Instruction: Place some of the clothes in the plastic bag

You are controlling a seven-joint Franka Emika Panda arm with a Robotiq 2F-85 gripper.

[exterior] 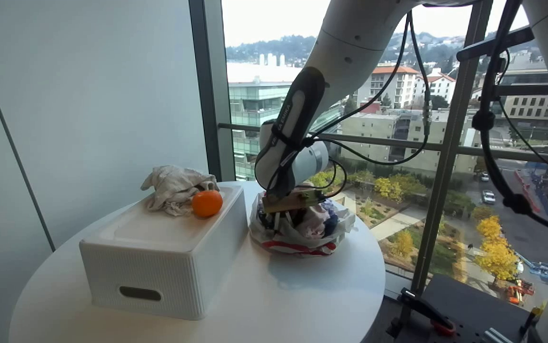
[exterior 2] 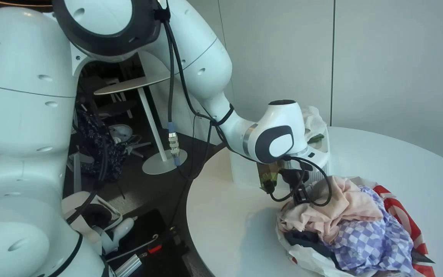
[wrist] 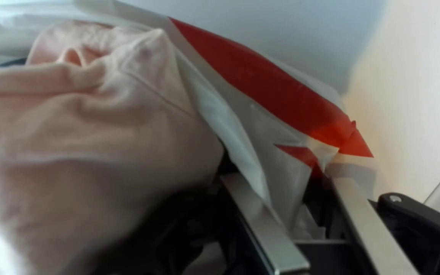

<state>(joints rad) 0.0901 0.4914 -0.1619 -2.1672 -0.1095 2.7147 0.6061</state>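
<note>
windows [exterior: 383, 126] show in an exterior view, with an orange ball [exterior: 207, 204] beside greyish cloth [exterior: 178, 188] on the white box [exterior: 135, 267]; in an exterior view, a green thing [exterior 2: 315, 138] sits there, and a checked garment [exterior 2: 361, 238] and pink garment [exterior 2: 348, 204] lie in the plastic bag [exterior 2: 400, 217]. up close, the wrist view shows the gripper [wrist: 286, 179] parted, the bag's edge between its fingers.

In an exterior view, a pale wall [exterior: 102, 105] stands left, a broad daylit window [exterior: 388, 195] right, a round white table [exterior: 297, 295] near.
</note>
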